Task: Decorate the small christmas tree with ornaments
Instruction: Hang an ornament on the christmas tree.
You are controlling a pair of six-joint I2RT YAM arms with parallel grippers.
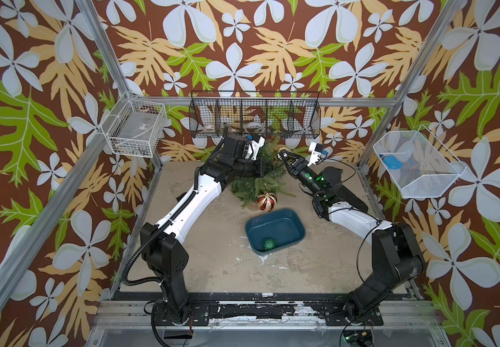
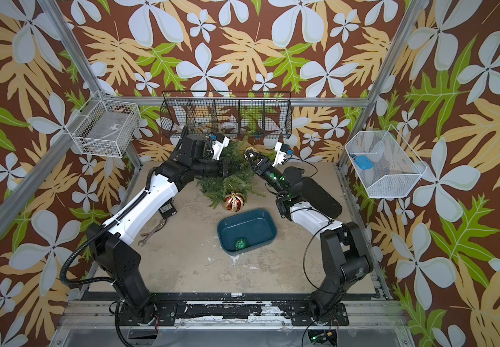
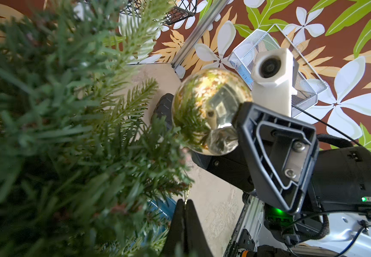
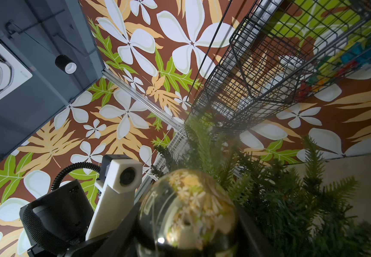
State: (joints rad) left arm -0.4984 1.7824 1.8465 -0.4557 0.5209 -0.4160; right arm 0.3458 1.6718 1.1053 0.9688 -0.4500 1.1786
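Note:
The small christmas tree (image 1: 254, 183) stands at the back middle of the table and fills much of the left wrist view (image 3: 57, 133). My right gripper (image 1: 282, 155) is shut on a shiny gold ball (image 1: 284, 149) beside the tree's upper branches; the ball (image 4: 189, 211) sits between both fingers. My left gripper (image 3: 185, 202) reaches into the tree, shut on a thin gold thread that runs up into the needles. The gold ball (image 3: 211, 111) is close by. A red, gold and white striped ball (image 1: 266, 202) hangs at the tree's lower front. A glittery green ball (image 1: 269, 243) lies in the blue tub (image 1: 300, 229).
A black wire basket (image 1: 254, 117) hangs on the back wall just above the tree. White wire baskets hang at the left (image 1: 133, 130) and right (image 1: 417, 163). A wrench (image 2: 152, 231) and a small black device (image 2: 167, 210) lie under the left arm.

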